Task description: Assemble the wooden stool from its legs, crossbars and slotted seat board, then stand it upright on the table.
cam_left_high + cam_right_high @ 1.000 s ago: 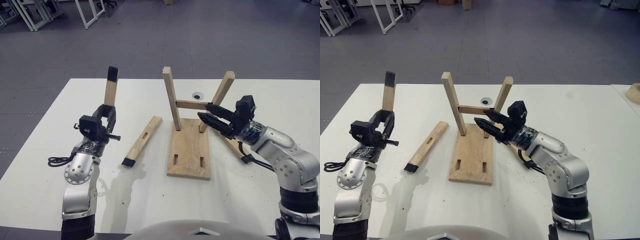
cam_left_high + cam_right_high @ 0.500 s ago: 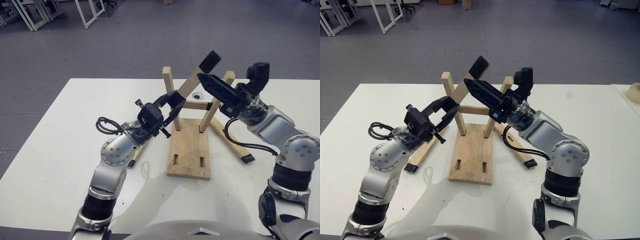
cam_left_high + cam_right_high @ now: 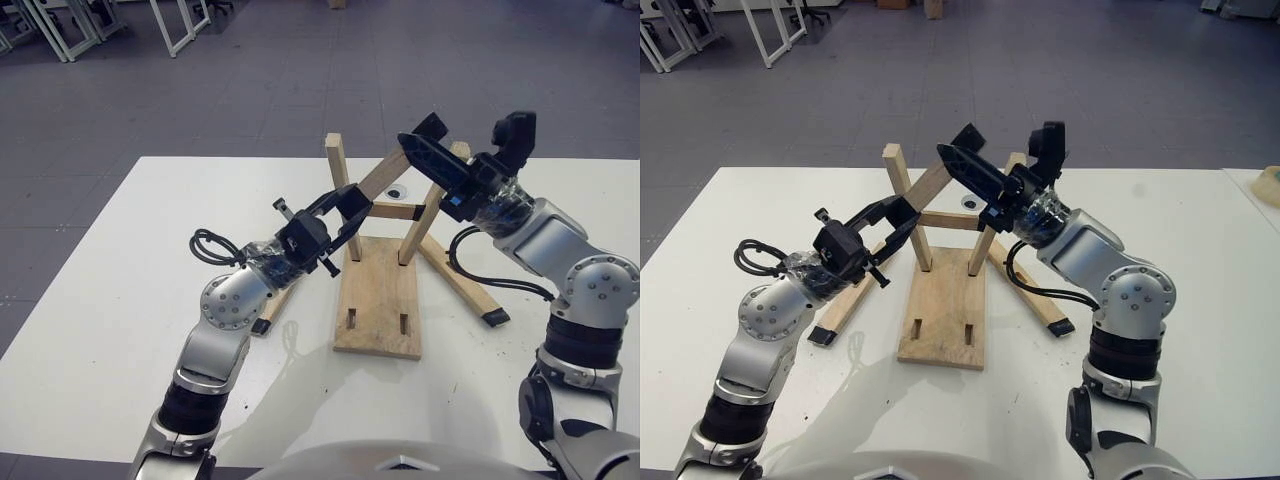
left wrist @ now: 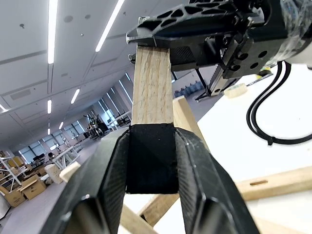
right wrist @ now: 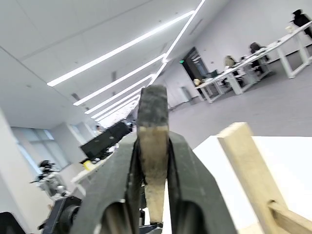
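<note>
Wide white tabletop [image 3: 100,300], and the build sits in the middle of it, roughly half done by my reckoning. The slotted seat board [image 3: 378,290] lies flat, underside up, so the stool is going together upside down.

Two legs are already planted in the board's far slots. The far-left leg [image 3: 336,165] stands close to straight, while the far-right leg [image 3: 420,225] leans outward toward its top. That's one end frame in place.

Now the raised crossbar [image 3: 385,172]: it hangs in the air on a diagonal, crossing in front of that frame, low on the left and high on the right. Both arms have it. Two more pieces are waiting flat on the tabletop. One spare leg [image 3: 845,305] lies just left of the board, and the other spare leg [image 3: 470,295] lies just right of it, each with its black cap toward the near side.

The left gripper [image 3: 347,198] is clamped on the raised crossbar's lower end. The right gripper [image 3: 415,145] is pinched tight on the black-capped upper end, as its wrist view shows.

The crossbar [image 3: 392,210] bridges the two standing legs, part-way up.

Smallest of all are the near-left slot [image 3: 352,318] and the near-right slot [image 3: 404,323], both open and waiting. So two legs have yet to be seated, along with whatever bracing goes with them. After that the whole thing has to be flipped onto its feet.
</note>
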### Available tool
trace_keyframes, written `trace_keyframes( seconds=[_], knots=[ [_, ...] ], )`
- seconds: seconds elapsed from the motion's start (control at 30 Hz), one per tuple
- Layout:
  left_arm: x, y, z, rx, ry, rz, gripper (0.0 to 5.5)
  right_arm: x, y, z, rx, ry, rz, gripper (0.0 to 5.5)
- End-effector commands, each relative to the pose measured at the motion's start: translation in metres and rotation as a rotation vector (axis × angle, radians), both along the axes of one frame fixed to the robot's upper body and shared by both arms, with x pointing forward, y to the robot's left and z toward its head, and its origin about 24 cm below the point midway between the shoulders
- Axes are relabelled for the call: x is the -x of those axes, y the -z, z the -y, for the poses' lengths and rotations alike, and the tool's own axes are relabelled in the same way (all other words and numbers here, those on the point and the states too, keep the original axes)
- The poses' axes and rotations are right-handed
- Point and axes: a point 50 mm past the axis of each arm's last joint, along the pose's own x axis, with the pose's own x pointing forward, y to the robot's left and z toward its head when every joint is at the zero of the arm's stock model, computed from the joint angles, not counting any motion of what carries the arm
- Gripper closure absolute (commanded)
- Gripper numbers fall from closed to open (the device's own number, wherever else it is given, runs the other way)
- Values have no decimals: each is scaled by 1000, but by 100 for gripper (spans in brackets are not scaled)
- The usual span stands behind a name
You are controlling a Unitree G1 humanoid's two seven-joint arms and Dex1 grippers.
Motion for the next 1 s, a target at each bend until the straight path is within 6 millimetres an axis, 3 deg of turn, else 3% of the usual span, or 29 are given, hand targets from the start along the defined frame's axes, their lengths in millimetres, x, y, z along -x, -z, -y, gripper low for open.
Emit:
trace_keyframes(
  seconds=[0.03,0.2,0.23,0.33,0.43,0.5,0.73,0.87,1.0],
  knots=[
    [-5,8,-4,-50,-31,-35,421,-4,-6,0,44,37,54,509],
    [-8,8,-5,-60,-31,-27,421,-7,-2,-1,76,49,60,509],
    [-9,7,-4,-64,-26,-14,384,-7,-4,-1,44,36,50,509],
    [-6,9,-2,-94,19,36,344,-9,-3,1,15,51,5,509],
    [0,29,-6,-233,41,3,304,-9,1,10,23,96,-26,509],
    [7,43,-11,-285,23,-43,304,-7,3,23,44,137,-38,509],
    [22,71,-33,-186,-166,-115,304,20,33,91,331,152,-107,509],
    [23,82,-26,-171,-163,-144,304,11,54,114,432,227,-140,509],
    [14,85,-34,-233,-221,-129,304,4,80,127,521,324,-167,509]
  ],
)
